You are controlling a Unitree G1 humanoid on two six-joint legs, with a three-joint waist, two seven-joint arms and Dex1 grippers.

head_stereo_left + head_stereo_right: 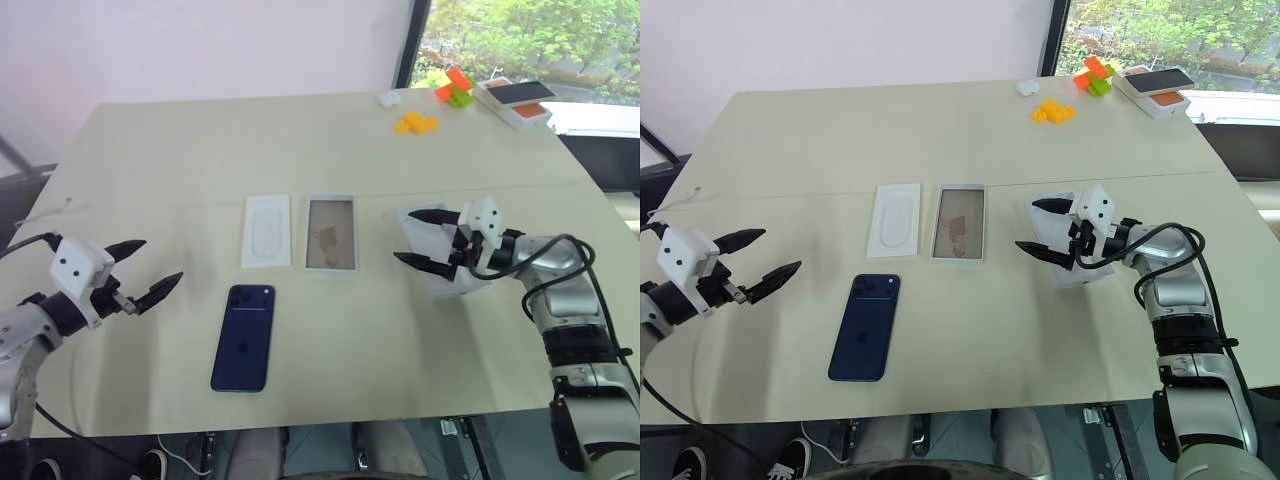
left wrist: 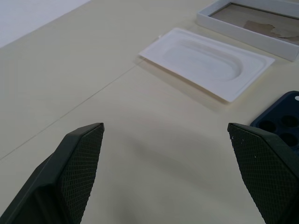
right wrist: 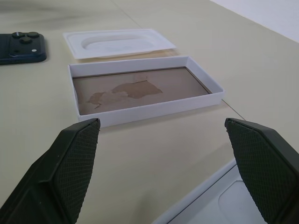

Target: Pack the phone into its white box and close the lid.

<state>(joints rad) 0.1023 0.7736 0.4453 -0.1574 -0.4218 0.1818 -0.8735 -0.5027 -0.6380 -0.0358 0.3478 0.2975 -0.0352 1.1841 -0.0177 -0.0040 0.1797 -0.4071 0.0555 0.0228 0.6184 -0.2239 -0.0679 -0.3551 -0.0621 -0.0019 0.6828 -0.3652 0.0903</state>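
Both sets of fingers gape wide, empty: left gripper point(image 1: 140, 272) left of the phone point(image 1: 243, 337), right gripper point(image 1: 425, 239) over a white piece. The glossy phone could skid when pinched flat.

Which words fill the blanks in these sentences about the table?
1. The dark navy-blue glossy smartphone lies flat with its camera cluster facing ____.
2. The left gripper and the right gripper both hold their black fingers ____.
3. Beside the shallow white moulded tray sits a white rimmed rectangular box whose floor is coloured ____.
Missing words: up; open; brown.
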